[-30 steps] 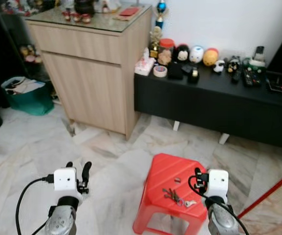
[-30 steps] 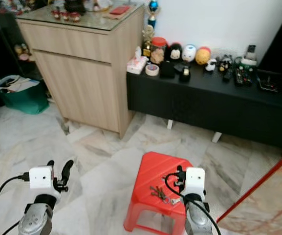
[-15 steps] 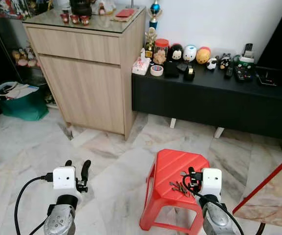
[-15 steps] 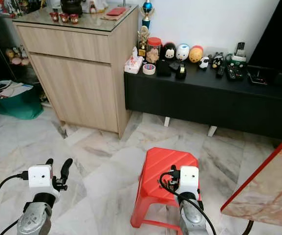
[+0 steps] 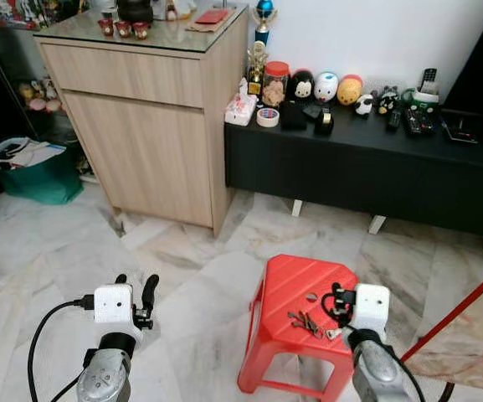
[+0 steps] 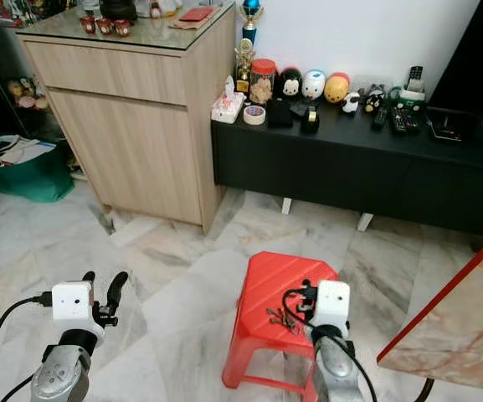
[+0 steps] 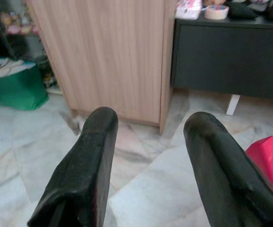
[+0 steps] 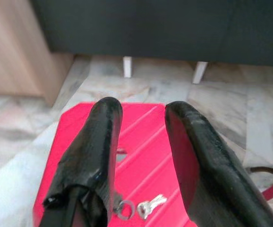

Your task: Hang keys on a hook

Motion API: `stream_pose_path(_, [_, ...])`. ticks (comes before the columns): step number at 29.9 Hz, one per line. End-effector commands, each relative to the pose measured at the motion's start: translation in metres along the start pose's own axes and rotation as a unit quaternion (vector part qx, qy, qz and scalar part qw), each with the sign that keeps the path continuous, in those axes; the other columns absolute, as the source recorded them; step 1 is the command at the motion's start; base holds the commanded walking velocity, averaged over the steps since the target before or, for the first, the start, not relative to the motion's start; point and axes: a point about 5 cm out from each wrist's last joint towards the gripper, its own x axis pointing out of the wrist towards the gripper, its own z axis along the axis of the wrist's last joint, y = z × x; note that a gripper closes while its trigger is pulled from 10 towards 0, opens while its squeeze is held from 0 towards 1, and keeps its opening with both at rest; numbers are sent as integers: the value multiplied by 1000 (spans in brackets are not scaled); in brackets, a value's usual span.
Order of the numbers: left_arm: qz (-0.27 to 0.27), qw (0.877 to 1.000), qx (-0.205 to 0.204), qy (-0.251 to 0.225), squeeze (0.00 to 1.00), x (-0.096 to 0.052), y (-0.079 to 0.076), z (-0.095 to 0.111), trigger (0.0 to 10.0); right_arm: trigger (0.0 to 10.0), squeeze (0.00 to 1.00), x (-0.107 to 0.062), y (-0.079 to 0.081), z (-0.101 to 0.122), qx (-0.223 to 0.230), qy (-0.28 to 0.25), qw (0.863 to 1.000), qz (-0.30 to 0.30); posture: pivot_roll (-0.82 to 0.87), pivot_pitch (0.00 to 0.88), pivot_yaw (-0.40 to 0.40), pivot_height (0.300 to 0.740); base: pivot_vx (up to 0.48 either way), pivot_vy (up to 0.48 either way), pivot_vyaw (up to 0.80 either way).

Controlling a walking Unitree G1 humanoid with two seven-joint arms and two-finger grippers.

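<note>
A lived-in home, likely a living room — pale marble floor (image 5: 48, 243), a wooden cabinet (image 5: 153, 117) with a glass top and knick-knacks, a low black media console (image 5: 367, 172) lined with round character figurines (image 5: 325, 86) and remote controls (image 5: 414, 121), and a red plastic stool (image 5: 300, 318) — all plainly domestic clutter.

I can read no text, label, brand or number anywhere before me. The small things on the black table (image 5: 367, 159) and on top of the wooden cabinet (image 5: 141, 126) are too small and blurred to show any lettering.
</note>
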Motion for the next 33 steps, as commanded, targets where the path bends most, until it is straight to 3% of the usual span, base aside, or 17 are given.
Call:
stream_pose_path(1, [-4, 1000, -1, 1, 0, 2, 0, 1, 10000, 10000, 0, 1, -2, 2, 1, -3, 1000, -2, 18, 0, -37, 740, 247, 0, 0])
stream_pose_path(21, [-5, 1000, -1, 5, 0, 2, -2, 0, 10000, 10000, 0, 3, 6, 2, -3, -2, 1000, 11, 25, 8, -42, 740, 252, 0, 0])
stream_pose_path(33, [-9, 1000, -5, 6, 0, 1, -3, -1, 10000, 10000, 0, 3, 6, 3, -1, -3, 1000, 8, 27, 12, -43, 740, 0, 0, 0])
